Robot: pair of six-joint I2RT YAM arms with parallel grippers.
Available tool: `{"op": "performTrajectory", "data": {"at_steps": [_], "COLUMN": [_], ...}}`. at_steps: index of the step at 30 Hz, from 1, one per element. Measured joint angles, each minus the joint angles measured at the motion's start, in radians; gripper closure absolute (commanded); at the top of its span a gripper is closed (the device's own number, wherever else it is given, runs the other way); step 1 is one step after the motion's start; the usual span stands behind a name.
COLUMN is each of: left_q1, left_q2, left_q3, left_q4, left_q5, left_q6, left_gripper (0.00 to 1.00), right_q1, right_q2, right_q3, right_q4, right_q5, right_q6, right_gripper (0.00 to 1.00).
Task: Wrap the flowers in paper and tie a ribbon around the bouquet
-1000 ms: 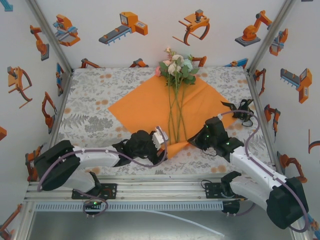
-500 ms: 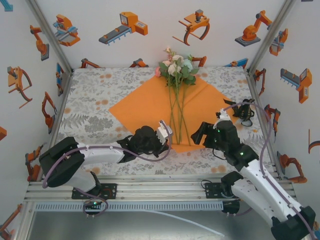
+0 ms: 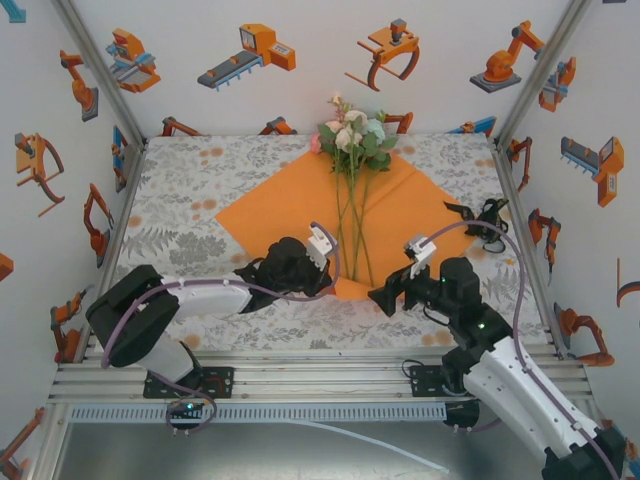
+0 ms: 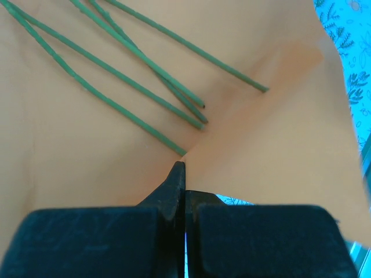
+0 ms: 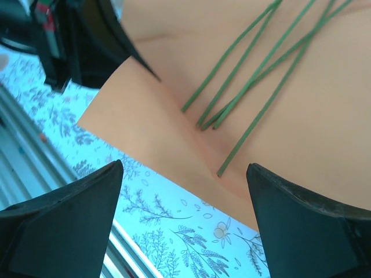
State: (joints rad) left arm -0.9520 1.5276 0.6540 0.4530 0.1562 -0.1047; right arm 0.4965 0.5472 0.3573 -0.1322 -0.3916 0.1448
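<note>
Left claw (image 4: 184, 171) pinches the paper's (image 4: 278, 145) near edge while right claw (image 5: 185, 168) gapes above the table cover (image 5: 174, 231).

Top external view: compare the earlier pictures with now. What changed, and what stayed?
The left gripper closed on the near corner of the paper. The right gripper opened and rose. The flowers and paper stayed put.

Left gripper (image 4: 184, 174) closed tight, right gripper (image 5: 185, 168) wide apart, both arms outstretched low.
</note>
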Motion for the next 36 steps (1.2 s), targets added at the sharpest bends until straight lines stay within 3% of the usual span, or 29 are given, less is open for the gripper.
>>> {"op": "performTrajectory", "data": {"at_steps": [8,10,14,19,25,33,35,36], "left_q1": [0.004,0.006,0.021,0.037,0.037,0.042,0.045,0.049], "left_q2": [0.032,0.043,0.055,0.055,0.054,0.052,0.050,0.048], "left_q3": [0.035,0.038,0.038,0.041,0.045,0.045,0.045,0.045], "left_q4": [0.004,0.006,0.010,0.010,0.007,0.002,0.001,-0.001], "left_q5": [0.034,0.040,0.053,0.074,0.080,0.080,0.080,0.080], "left_q6": [-0.021,-0.030,-0.053,-0.070,-0.074,-0.082,-0.082,-0.083], "left_gripper": [1.00,1.00,1.00,1.00,1.00,1.00,0.95,0.88], "right_q1": [0.012,0.026,0.124,0.308,0.347,0.378,0.379,0.378], "right_q2": [0.148,0.189,0.234,0.243,0.325,0.325,0.275,0.241], "right_q3": [-0.024,-0.024,-0.024,-0.076,-0.135,-0.138,-0.139,-0.139], "right_q4": [0.094,0.124,0.150,0.265,0.452,0.532,0.513,0.492], "right_q5": [-0.054,-0.086,-0.072,0.186,0.454,0.547,0.541,0.537], "right_q6": [-0.152,-0.183,-0.243,-0.321,-0.435,-0.623,-0.635,-0.637], "right_gripper": [0.18,0.01,0.01,0.01,0.01,0.05,0.12,0.21]}}
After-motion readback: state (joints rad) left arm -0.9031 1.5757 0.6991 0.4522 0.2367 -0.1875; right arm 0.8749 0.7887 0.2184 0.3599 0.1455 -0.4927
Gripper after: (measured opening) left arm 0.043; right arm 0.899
